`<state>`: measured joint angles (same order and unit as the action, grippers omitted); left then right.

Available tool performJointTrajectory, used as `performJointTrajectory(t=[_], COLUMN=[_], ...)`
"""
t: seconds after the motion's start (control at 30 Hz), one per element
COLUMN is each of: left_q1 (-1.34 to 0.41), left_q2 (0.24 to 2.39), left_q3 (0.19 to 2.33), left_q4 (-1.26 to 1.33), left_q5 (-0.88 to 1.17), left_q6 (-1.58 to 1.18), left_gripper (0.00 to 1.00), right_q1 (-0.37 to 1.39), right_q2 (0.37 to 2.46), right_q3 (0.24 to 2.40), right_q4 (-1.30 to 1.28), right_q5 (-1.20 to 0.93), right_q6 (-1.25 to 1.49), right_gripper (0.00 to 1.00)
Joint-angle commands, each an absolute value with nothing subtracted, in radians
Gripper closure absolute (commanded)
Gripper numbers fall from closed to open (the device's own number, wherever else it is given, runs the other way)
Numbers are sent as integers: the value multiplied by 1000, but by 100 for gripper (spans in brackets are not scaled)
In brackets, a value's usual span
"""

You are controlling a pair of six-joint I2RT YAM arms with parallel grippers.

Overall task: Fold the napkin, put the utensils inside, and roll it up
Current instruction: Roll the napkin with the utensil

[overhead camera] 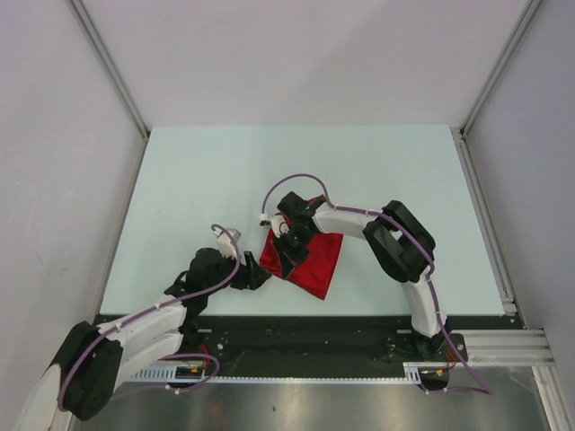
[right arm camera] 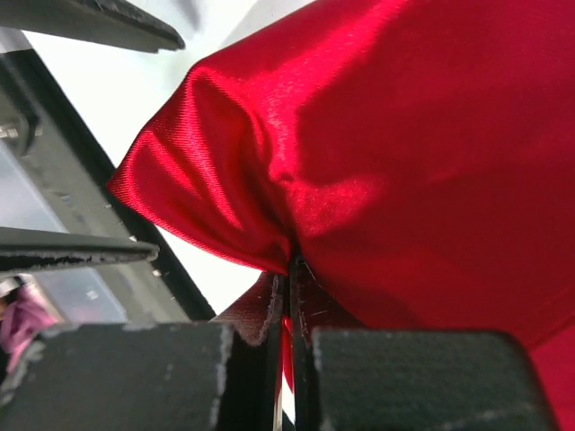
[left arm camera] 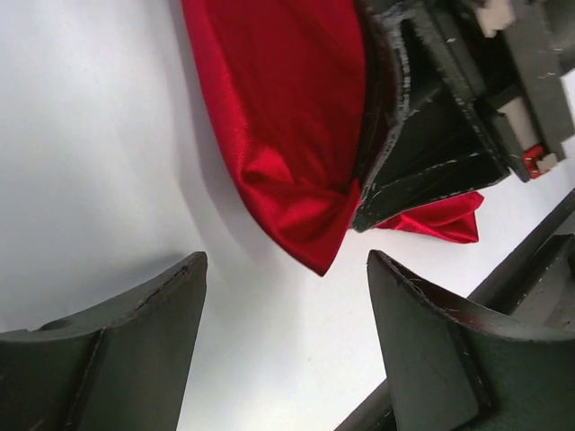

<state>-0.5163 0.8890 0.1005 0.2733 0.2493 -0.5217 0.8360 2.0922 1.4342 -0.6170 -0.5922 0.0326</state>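
Plain bright red napkin (overhead camera: 319, 265), pale mint table (overhead camera: 269, 162), grey walls (overhead camera: 54, 135)

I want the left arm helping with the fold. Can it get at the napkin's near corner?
Probably yes: the left gripper is open, with only bare table between it and the napkin corner ahead. The right gripper, shut on the napkin, sits close by, so room is tight.

The napkin (overhead camera: 319, 265) is laid on the worktop (overhead camera: 225, 180), near its front edge and about midway across. The right hand (overhead camera: 289, 259) is set over the napkin's left part, with cloth caught between its fingers. The left hand (overhead camera: 260, 275) is placed just left of the napkin, apart from it.
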Motion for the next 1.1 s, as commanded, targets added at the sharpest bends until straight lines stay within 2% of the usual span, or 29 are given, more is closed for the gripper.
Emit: performJointTrajectory(t=[0.0, 0.33, 0.73, 0.97, 1.0, 1.07], left_q1=[-528, -531, -531, -531, -531, -531], left_q2=[916, 1026, 1118, 1146, 1150, 1155], left_q3=[147, 187, 247, 275, 270, 268], left_q4=[379, 420, 428, 357, 365, 374], left_q5=[255, 279, 299, 302, 305, 307], left_q6=[-494, -474, -499, -529, -532, -552], left_gripper=[24, 28, 54, 50, 51, 60], right_q1=[816, 752, 733, 729, 729, 729], right_q2=[2169, 2256, 2292, 2293, 2293, 2293], right_q3=[1468, 1474, 1480, 1479, 1479, 1477], right_q4=[-647, -646, -638, -626, -627, -626], right_q5=[-683, -747, -756, -756, -755, -755], right_q6=[25, 40, 51, 61, 63, 64], right_gripper=[100, 100, 100, 100, 100, 100])
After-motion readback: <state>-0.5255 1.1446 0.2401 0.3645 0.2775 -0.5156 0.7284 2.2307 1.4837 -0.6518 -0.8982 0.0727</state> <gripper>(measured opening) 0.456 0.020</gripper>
